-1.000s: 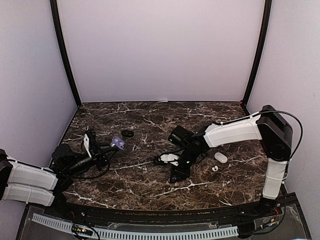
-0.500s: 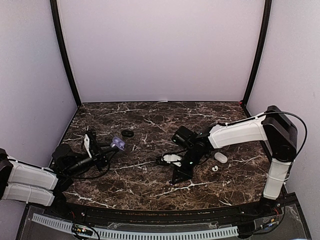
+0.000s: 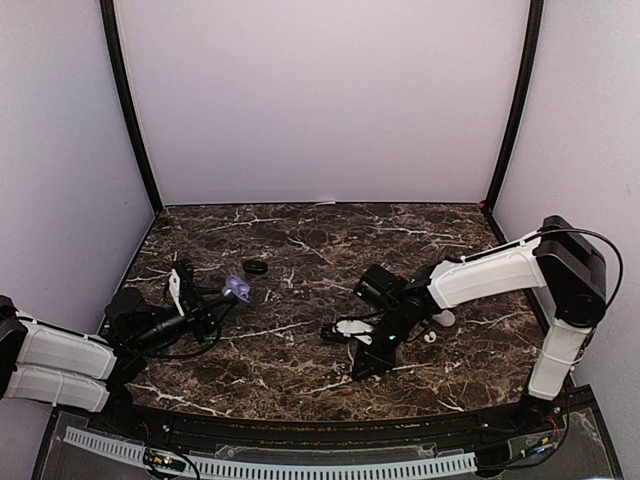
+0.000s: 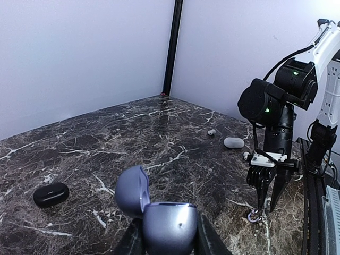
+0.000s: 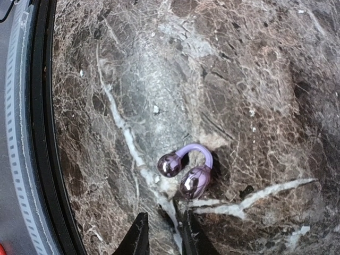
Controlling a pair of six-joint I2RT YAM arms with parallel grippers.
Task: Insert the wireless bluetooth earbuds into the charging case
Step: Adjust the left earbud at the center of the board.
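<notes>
earbud (image 5: 192,182), lying flat, bulbs toward right pincer (image 5: 162,227)

Wide gap between left hand (image 3: 226,292), right hand (image 3: 362,368); black item (image 3: 256,267) beyond.

Purple earbud (image 5: 192,182), lilac case (image 4: 167,226)

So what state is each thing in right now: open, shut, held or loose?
purple charging case: lid open, clamped in the left gripper
purple earbud: loose on the table, ungripped
right gripper: jaws slightly apart, empty, just short of the earbud
white case: closed, on the table
white earbud: loose beside the white case
black oval object: lying flat, untouched
</notes>
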